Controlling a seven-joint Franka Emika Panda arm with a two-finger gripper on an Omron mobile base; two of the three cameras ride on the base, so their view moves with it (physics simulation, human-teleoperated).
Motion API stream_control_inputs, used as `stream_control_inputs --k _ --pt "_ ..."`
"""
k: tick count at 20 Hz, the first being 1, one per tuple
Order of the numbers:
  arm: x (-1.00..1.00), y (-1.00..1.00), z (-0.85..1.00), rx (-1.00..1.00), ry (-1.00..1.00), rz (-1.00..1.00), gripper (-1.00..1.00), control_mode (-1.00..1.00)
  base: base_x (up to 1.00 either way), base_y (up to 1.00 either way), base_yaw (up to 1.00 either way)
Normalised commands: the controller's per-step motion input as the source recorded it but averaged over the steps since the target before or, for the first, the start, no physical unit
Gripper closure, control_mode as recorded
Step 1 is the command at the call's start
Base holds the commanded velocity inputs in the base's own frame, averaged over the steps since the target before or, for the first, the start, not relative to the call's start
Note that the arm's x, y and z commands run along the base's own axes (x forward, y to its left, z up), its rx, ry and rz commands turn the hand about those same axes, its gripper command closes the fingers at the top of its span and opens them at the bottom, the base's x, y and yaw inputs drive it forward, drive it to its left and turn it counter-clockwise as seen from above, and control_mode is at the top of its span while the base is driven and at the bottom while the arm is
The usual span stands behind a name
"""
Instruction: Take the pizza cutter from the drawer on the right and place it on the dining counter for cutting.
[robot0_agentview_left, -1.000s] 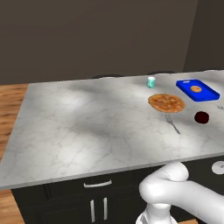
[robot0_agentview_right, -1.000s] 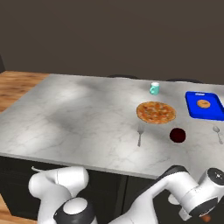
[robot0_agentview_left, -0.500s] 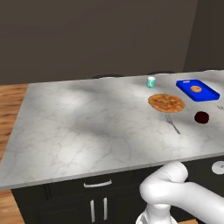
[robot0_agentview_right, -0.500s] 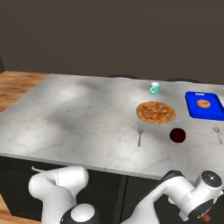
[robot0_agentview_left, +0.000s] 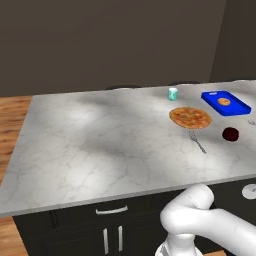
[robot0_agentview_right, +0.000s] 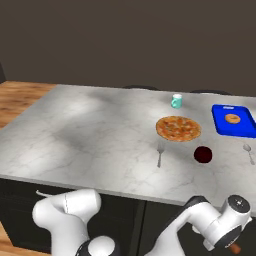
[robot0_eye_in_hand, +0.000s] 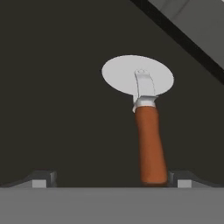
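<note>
The pizza cutter (robot0_eye_in_hand: 144, 109) lies on the dark drawer floor in the hand view, round silver blade away from me, orange-brown handle pointing back toward my fingers. My gripper (robot0_eye_in_hand: 111, 179) is open just above it, and the handle's end sits close inside one of its fingertips (robot0_eye_in_hand: 183, 178) without being held. In the right base view my hand (robot0_agentview_right: 227, 227) hangs low in front of the black cabinets, below the edge of the marble dining counter (robot0_agentview_right: 90, 135), with a bit of the orange handle (robot0_agentview_right: 235, 248) under it. The dining counter (robot0_agentview_left: 100, 145) spans the left base view.
On the counter's right part lie a pizza (robot0_agentview_right: 178, 128), a fork (robot0_agentview_right: 159, 154), a dark red round thing (robot0_agentview_right: 202, 154), a spoon (robot0_agentview_right: 248, 152), a teal cup (robot0_agentview_right: 176, 101) and a blue tray (robot0_agentview_right: 232, 120) holding a doughnut. A black strip (robot0_eye_in_hand: 192, 26) crosses one corner of the hand view.
The arm has shifted only slightly low at the counter's right end. The things on the counter have not moved.
</note>
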Motion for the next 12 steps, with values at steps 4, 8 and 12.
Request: stream_control_inputs --k 4,8,12 --pt "0.08 0.00 -0.15 0.00 0.00 0.00 -1.00 -1.00 0.00 0.00 0.00" --pt "0.05 0.00 -0.14 0.00 0.00 0.00 -1.00 -1.00 0.00 0.00 0.00" --pt "0.11 0.00 -0.07 0.00 0.00 0.00 -1.00 -1.00 0.00 0.00 0.00"
